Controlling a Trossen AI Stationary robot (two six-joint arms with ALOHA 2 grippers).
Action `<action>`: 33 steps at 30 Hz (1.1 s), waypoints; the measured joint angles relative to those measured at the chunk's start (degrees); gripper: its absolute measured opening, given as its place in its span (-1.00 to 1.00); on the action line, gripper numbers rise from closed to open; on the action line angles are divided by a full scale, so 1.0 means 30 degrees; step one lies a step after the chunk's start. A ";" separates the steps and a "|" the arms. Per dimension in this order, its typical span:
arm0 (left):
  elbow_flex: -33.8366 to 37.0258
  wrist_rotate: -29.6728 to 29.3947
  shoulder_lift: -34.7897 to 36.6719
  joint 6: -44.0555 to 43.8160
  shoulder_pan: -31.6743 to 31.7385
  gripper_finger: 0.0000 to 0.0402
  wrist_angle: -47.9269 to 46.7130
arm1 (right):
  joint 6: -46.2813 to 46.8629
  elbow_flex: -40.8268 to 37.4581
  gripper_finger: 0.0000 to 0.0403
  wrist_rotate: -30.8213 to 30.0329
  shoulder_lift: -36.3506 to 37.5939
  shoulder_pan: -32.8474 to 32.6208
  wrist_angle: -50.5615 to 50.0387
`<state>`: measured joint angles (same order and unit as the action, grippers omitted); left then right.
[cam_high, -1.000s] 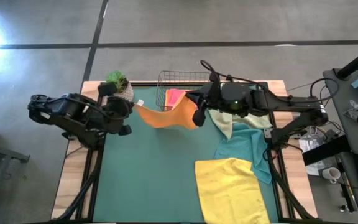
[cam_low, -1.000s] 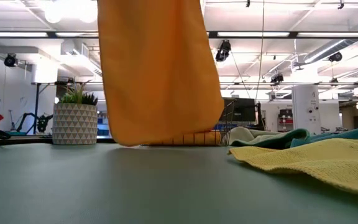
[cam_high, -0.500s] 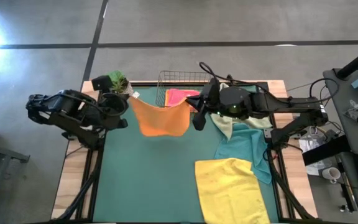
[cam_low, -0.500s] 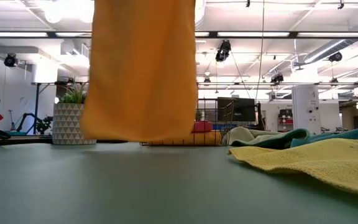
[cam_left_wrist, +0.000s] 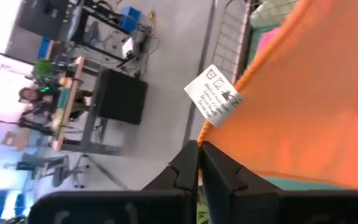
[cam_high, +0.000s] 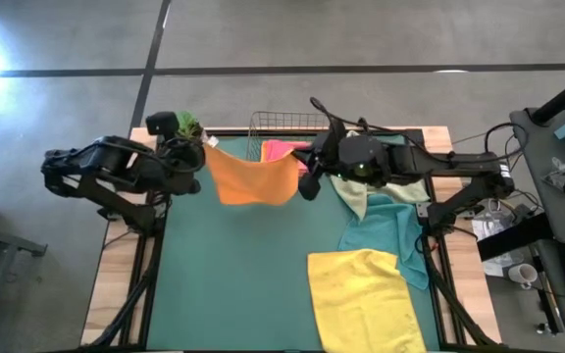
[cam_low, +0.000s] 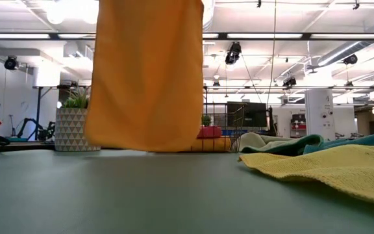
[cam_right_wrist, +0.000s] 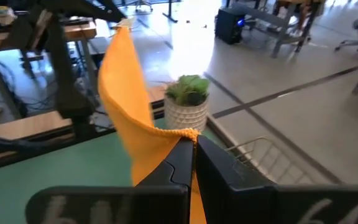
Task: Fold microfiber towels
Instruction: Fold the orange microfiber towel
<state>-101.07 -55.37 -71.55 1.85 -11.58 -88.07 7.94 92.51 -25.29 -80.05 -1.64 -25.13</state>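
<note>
The orange towel (cam_high: 251, 179) hangs in the air above the far edge of the green table mat (cam_high: 233, 284), stretched between the two arms. The left gripper (cam_high: 202, 147) is clenched on the towel's corner with the white care label (cam_left_wrist: 215, 94), near the mat's far left corner, just beside the small potted plant (cam_high: 186, 126). The right gripper (cam_high: 305, 167) is pinched tight on the opposite top corner, in front of the wire basket (cam_high: 284, 126) at the middle of the far edge. In the low view the towel's bottom hem (cam_low: 145, 147) hangs level and close above the mat; whether it touches cannot be told.

A pink towel (cam_high: 277, 150) lies in the basket. Along the mat's right edge lie a pale sage green towel (cam_high: 359, 198), a teal towel (cam_high: 392, 238) partly over it, and a yellow towel (cam_high: 365, 299) spread flat at the near right corner. The left half and the middle of the mat are bare from the hanging towel to the near edge.
</note>
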 joint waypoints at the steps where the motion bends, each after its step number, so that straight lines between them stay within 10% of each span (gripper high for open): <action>1: 0.0020 0.0416 0.0053 -0.0169 -0.0048 -1.00 -0.0002 | 0.0232 0.0000 -0.96 0.0049 -0.0007 -0.0181 -0.0089; 11: 0.0657 0.7920 0.0123 -0.4297 -0.1446 -1.00 -0.0670 | 0.5141 0.0000 -0.96 0.1343 -0.0427 -0.2819 -0.1585; 33: 0.4561 1.3413 -0.1052 -1.2997 -0.8273 -1.00 -0.0565 | 1.0658 -0.0051 -0.96 0.4943 -0.5037 -0.6690 -0.2950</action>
<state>-87.39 -15.13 -74.70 -37.14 -36.40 -89.76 39.91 92.36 -10.46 -95.16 -21.71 -33.98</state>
